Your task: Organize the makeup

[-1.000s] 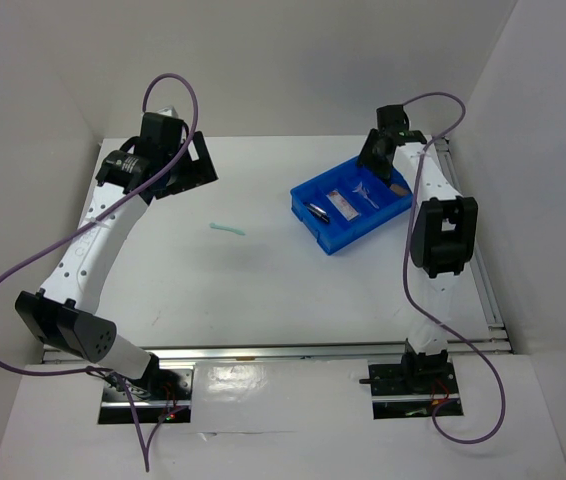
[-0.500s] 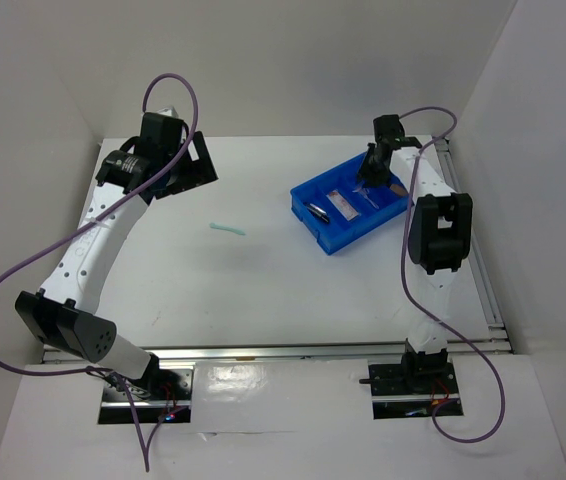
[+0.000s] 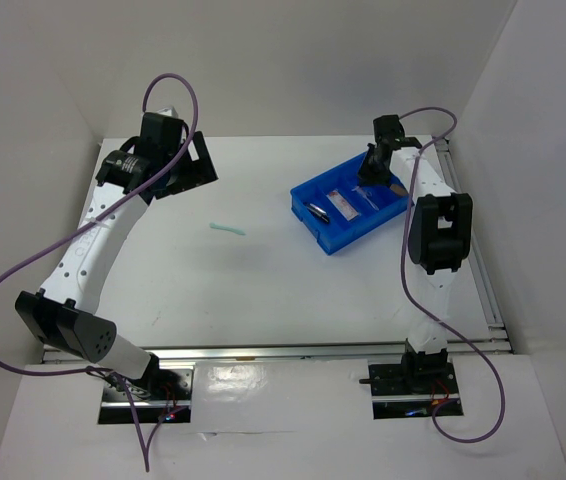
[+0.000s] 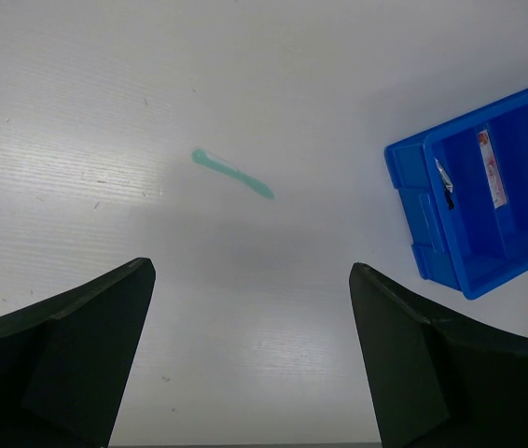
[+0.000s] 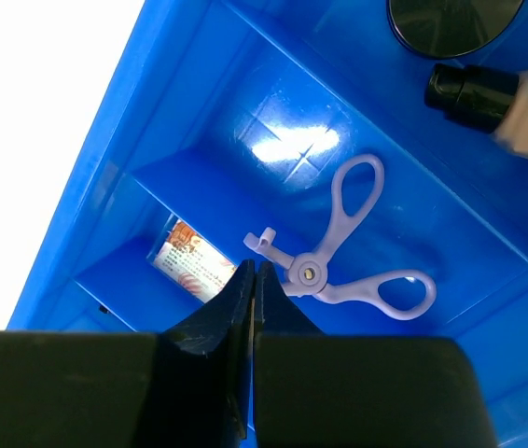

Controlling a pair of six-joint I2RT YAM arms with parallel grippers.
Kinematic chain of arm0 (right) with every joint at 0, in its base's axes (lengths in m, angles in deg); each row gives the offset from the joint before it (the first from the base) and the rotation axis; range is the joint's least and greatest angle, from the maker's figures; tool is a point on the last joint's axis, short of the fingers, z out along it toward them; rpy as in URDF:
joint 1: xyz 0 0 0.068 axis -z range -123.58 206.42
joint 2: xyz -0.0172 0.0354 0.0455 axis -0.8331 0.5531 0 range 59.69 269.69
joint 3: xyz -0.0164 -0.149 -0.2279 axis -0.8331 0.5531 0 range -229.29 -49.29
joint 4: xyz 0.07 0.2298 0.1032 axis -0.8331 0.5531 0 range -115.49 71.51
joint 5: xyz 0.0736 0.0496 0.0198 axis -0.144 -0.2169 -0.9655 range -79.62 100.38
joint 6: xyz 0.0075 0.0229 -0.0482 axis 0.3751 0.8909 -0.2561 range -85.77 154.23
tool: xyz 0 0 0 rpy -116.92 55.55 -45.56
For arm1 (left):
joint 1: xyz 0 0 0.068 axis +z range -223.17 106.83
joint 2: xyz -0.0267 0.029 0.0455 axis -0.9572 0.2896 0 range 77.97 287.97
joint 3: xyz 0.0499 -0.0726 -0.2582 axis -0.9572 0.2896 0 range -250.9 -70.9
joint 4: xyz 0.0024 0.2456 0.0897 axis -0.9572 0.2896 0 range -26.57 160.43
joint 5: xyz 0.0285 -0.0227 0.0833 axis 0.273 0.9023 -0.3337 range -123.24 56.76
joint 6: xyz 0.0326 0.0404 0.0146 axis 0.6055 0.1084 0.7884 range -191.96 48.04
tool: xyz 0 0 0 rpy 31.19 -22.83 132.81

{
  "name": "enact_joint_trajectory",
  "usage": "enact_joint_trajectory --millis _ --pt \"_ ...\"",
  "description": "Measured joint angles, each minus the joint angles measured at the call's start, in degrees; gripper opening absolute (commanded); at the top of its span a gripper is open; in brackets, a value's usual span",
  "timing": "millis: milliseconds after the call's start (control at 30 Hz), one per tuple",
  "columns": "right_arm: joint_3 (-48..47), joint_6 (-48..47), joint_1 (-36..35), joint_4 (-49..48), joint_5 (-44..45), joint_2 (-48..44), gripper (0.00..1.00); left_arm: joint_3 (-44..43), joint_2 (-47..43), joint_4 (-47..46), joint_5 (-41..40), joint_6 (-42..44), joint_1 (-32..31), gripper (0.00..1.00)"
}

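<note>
Right gripper (image 5: pixel 253 278) is pinched together on nothing right by the purple looped piece (image 5: pixel 312 273) in the blue bin (image 5: pixel 115 177), so dipping lower likely just shoves it.

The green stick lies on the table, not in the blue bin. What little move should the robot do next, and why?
Probably the left gripper should dip toward the mint-green stick. It lies outside the blue bin, and those jaws stand open facing it, while the right gripper is shut, empty, over the bin.
</note>
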Motion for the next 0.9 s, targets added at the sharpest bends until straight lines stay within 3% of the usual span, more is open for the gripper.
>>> enact_joint_trajectory --millis 333,633,900 --pt "-0.11 2.93 1.07 0.33 -0.79 -0.17 0.0 0.0 0.0 0.0 0.44 0.0 0.0 1.0" --pt "3.8 7.48 6.12 -1.31 -4.72 -3.08 0.0 0.0 0.0 0.0 0.46 0.0 0.0 1.0" --pt "3.8 10.64 5.18 -2.78 -3.21 -3.08 0.0 0.0 0.0 0.02 0.44 0.0 0.0 1.0"
